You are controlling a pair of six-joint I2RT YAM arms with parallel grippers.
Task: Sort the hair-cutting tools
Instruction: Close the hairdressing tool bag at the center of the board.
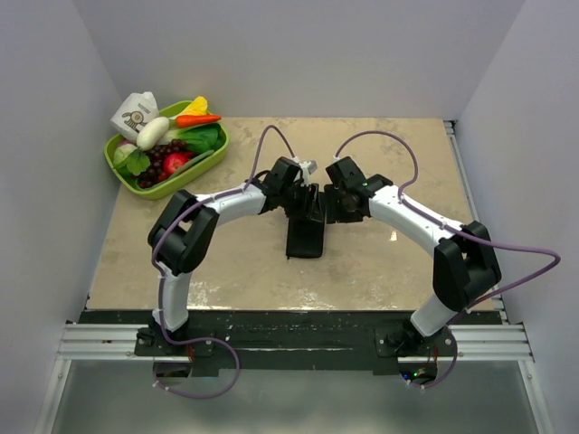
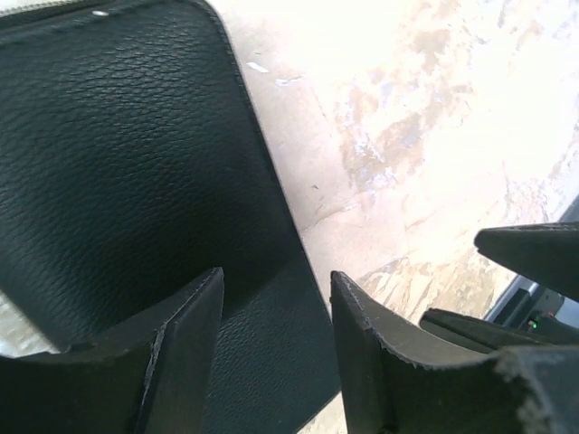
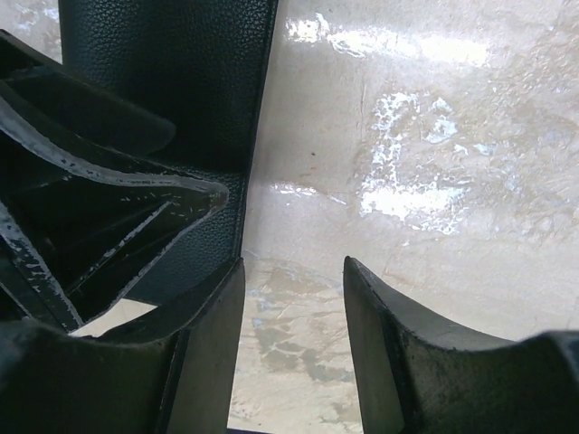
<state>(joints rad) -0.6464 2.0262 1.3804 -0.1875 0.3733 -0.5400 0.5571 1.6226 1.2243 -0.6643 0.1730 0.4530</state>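
A flat black case [image 1: 306, 237] lies shut in the middle of the table, and both grippers meet at its far end. My left gripper [image 2: 276, 274] hangs open just over the case [image 2: 127, 163], near its right edge; the case's grained cover and right edge show between the fingers. My right gripper [image 3: 294, 262] stands open over bare table, just right of the case [image 3: 181, 63], with its left finger by the case's edge. The left gripper's fingers [image 3: 109, 208] cross the right wrist view. The hair-cutting tools are out of view.
A green tray [image 1: 194, 176] of toy fruit and vegetables sits at the back left with a small carton [image 1: 136, 113] in it. White walls close in the beige table [image 1: 398, 262] on three sides. The arm bases stand at the near edge.
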